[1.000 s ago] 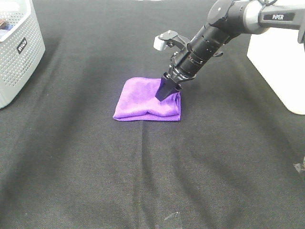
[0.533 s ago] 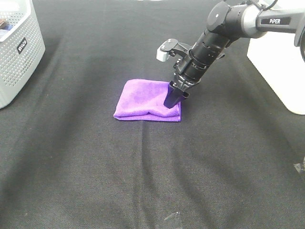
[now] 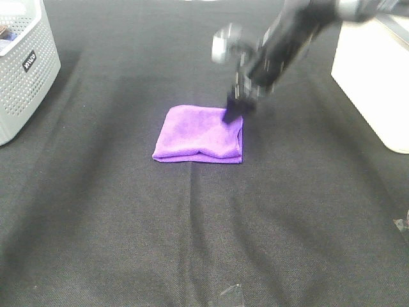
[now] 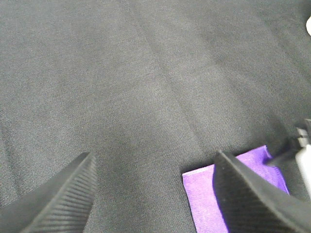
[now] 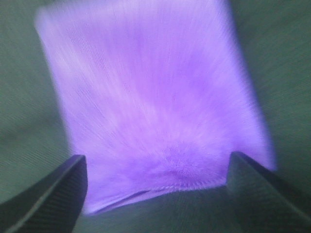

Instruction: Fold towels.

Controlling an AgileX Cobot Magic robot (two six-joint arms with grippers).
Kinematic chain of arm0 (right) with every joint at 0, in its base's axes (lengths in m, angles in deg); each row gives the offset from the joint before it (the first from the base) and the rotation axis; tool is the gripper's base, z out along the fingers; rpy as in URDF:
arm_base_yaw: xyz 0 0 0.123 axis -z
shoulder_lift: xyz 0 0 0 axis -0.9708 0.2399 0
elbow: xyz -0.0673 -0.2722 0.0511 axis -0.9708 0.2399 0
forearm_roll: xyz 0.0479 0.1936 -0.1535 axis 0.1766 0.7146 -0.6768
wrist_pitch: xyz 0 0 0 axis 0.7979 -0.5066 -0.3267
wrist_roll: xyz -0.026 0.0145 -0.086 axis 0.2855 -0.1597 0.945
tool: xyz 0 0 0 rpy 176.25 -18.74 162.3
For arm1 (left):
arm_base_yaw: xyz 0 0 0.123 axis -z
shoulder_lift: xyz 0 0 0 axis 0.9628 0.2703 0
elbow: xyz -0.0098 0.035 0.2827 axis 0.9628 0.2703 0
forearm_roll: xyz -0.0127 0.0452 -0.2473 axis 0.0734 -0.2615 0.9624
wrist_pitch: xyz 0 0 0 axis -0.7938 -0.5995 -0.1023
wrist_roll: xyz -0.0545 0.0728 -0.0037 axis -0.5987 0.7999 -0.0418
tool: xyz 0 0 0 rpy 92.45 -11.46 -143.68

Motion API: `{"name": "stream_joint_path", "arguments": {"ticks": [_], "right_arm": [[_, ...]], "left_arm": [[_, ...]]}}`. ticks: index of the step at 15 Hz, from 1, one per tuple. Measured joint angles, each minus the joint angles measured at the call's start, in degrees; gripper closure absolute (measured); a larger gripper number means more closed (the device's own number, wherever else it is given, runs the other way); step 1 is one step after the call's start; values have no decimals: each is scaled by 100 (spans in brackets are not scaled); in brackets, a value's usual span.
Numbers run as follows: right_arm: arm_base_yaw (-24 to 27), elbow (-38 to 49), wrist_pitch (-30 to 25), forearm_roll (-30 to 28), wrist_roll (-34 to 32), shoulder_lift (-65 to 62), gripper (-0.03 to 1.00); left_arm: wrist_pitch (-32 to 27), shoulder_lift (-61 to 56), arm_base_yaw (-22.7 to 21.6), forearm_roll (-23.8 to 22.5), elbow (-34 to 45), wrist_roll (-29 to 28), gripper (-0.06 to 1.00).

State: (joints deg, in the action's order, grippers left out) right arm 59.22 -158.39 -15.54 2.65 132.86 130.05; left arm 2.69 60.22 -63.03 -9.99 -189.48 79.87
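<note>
— Black woven cloth covers the whole table (image 3: 115,211). What lies on it?

— One bright purple microfibre towel (image 3: 199,133), folded into a small, roughly square pad, a little beyond the middle of the table. A soft doubled edge runs along its near side.

— And the arms?

— From the high camera only the right arm shows, reaching in from the far right and badly blurred. Its right gripper (image 3: 234,112) hangs over the towel's far right corner; whether it touches the fabric I cannot tell in that blur.

— Does its own camera help?

— Yes. The right wrist view shows the towel (image 5: 155,104) filling the gap between two dark fingers (image 5: 53,194), which stand wide apart with nothing pinched between them. The picture is smeared, so no stitching can be read.

— The left gripper?

— Only its wrist view shows it. The left gripper (image 4: 155,189) is spread, ribbed fingers (image 4: 63,194) held over bare black cloth, a corner of the towel (image 4: 214,194) beside one finger.

— Room to move?

— A grey perforated plastic basket (image 3: 25,70) stands at the far left edge, a white box (image 3: 374,89) at the far right, both well apart from the towel. The near half of the table is open cloth.
</note>
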Motion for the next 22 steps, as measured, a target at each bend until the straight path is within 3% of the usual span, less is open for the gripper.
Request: {"name": "stream_joint_path", "arguments": {"ticks": [3,6,8,10,13,19,22], "right_arm": [[0,-6,-206,-481,-1627,-779,18],[195,-6,-745,-1553,-3363,-1392,17],[751,-6,-831,-1713,-4034,-1730,17],[1364,86,-825,-1719,-4498,-2172,17],[1610,945,-831,-1627,-4721,-3380,17],[1610,4377,-894,-1536,-4773,-7036,17],[1610,5414,-900,-1530,-4773,-8491,17]], "left_arm": [[0,-17,-23,-292,0,0,12],[-6,-269,-241,-378,74,0,9],[6,-819,-619,-378,670,0,9],[17,-1587,-1014,-487,1811,40,9],[11,-2962,-1364,-556,3564,166,9],[11,-6503,-1392,-493,6979,195,9],[11,-8262,-1392,-510,8543,189,9]]}}
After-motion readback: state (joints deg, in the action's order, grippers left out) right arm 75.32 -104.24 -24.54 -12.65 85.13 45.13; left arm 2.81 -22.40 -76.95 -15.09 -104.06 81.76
